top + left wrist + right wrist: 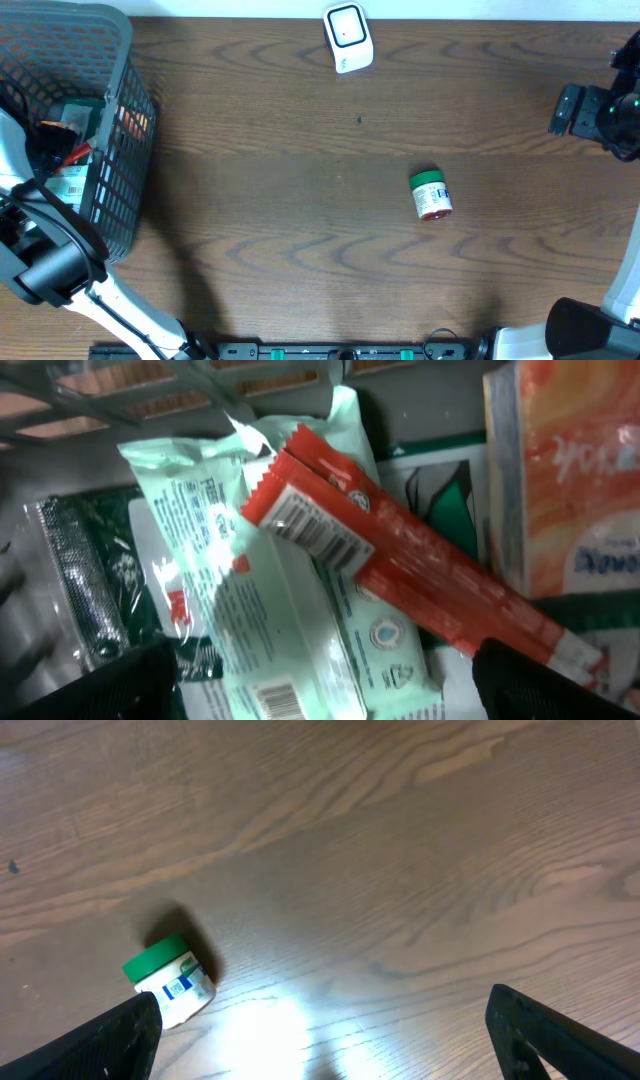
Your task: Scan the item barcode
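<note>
Left pincer: jaws wide, nothing held, down inside the grey basket. It hangs over the mint wipes pack and the red bar, which lies across the pack with its barcode face up. The red bar is my likely pick. I'd close across its narrow width, clear of the barcode, and lift straight so the wipes don't drag.

Right pincer: also wide, empty, over bare table.

Table is dark wood grain, flat, some glare. White scanner sits at the far edge. Green-lidded jar lies on its side mid-table, well apart from the scanner. The room hardly shows.
</note>
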`<state>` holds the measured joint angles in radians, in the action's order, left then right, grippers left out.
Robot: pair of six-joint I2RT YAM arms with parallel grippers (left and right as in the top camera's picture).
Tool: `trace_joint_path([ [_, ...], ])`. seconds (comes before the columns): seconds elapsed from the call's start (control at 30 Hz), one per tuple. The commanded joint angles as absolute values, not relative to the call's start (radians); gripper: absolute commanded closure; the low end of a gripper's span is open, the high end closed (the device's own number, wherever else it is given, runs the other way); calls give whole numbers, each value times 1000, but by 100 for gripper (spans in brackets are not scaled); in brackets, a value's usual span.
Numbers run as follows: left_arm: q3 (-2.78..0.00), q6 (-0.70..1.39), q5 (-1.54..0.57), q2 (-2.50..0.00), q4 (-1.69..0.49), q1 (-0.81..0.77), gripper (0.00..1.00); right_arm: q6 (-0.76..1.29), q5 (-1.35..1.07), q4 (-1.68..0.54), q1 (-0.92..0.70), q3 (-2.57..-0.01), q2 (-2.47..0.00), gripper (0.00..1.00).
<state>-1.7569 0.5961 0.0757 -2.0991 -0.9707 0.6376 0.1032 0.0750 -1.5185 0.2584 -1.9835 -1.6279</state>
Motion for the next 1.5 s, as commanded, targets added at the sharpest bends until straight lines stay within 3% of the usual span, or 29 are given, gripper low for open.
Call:
trace_joint_path([
  [0.0, -1713, 608, 105, -2107, -942, 638, 5, 118, 74, -1519, 262, -1994, -1631, 1],
  [0.33, -1618, 608, 105, -2107, -854, 638, 6, 118, 74, -1519, 262, -1994, -1631, 1],
  [0.47, -1618, 603, 105, -2107, -853, 638, 39, 119, 74, -1519, 262, -1994, -1631, 1],
  [0.7, -1618, 577, 106, -2106, -849, 638, 67, 119, 74, -1519, 262, -1994, -1631, 1],
  [0.77, -1618, 577, 106, -2106, -849, 638, 79, 119, 74, -1519, 262, -1994, -1631, 1],
  [0.8, -1618, 577, 105, -2103, -849, 638, 91, 119, 74, -1519, 262, -1994, -1631, 1],
  [0.83, -1618, 577, 105, -2100, -849, 638, 93, 119, 74, -1519, 262, -1994, -1631, 1],
  [1.03, -1618, 578, 105, -2046, -849, 638, 89, 119, 74, -1519, 262, -1994, -1631, 1],
  [1.07, -1618, 578, 105, -2036, -847, 638, 68, 119, 74, -1519, 262, -1994, -1631, 1],
  [1.1, -1618, 578, 105, -2029, -845, 638, 39, 119, 74, -1519, 262, -1994, -1631, 1],
  [1.17, -1618, 581, 105, -2027, -842, 638, 16, 119, 74, -1519, 262, -1994, -1631, 1],
  [1.47, -1594, 581, 73, -2047, -799, 638, 5, 118, 74, -1519, 262, -1994, -1631, 1],
])
